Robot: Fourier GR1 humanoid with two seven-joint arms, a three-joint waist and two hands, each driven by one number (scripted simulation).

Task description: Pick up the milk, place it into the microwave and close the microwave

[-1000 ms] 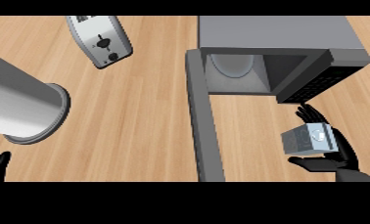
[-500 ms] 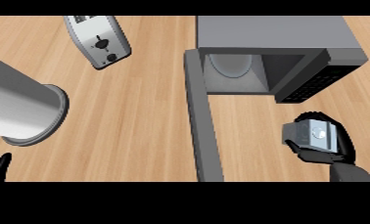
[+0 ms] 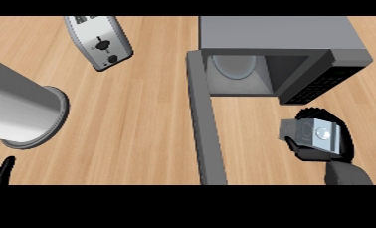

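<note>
Down at the near right of the wooden counter (image 3: 132, 137), the milk (image 3: 317, 135) showed as a small pale grey carton with a round cap on its top face. The right hand (image 3: 314, 154) grasped it: black fingers (image 3: 323, 113) curled over its far side, with the palm and thumb wrapped against its near side. Whether the carton touched the counter could not be told.

Just beyond the milk stood the microwave (image 3: 279, 38), a grey box. Its dark control panel (image 3: 323, 80) was the part closest to the carton, and its open cavity lay farther left. Inside the cavity rested a round glass plate (image 3: 234, 66). The microwave door (image 3: 206, 127) was swung wide open. It ran from the box's left front corner toward the near edge, a long grey bar just left of the milk and hand.

Well apart on the far left lay a silver toaster (image 3: 99, 40), tilted. A big metal pot (image 3: 26, 112) stood at the left edge. Only a black sliver of the left hand (image 3: 6, 169) showed at the near left corner; whether it was released or clenched could not be told.
</note>
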